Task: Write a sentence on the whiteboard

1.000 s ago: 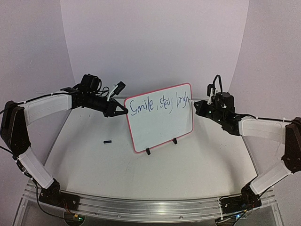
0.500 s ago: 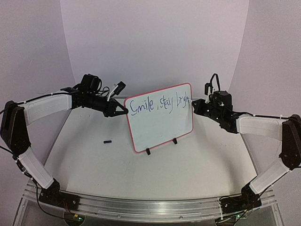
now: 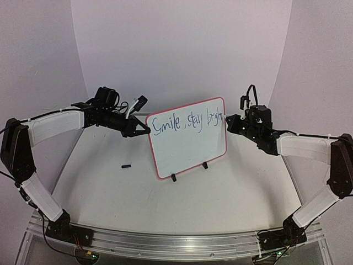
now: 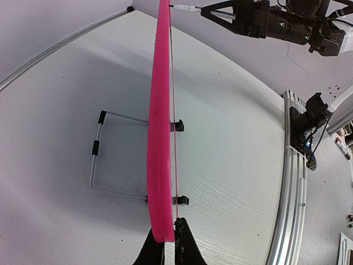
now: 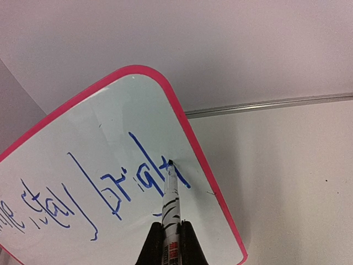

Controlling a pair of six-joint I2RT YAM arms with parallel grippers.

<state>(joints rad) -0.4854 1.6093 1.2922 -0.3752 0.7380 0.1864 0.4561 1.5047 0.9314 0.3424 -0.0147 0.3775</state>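
Right wrist view: closest to you, your right gripper [image 5: 166,225] is pinching a marker [image 5: 171,190]. The marker points straight away from the gripper, and its tip touches the whiteboard [image 5: 71,138] on the last letter of the sentence [image 5: 118,193]. The pink frame [image 5: 185,132] is just beside the tip, so I think you have little room left that way. The board stands on the counter [image 3: 110,187], long side running left to right. At its far end, the left gripper [image 3: 144,130] pinches the edge.
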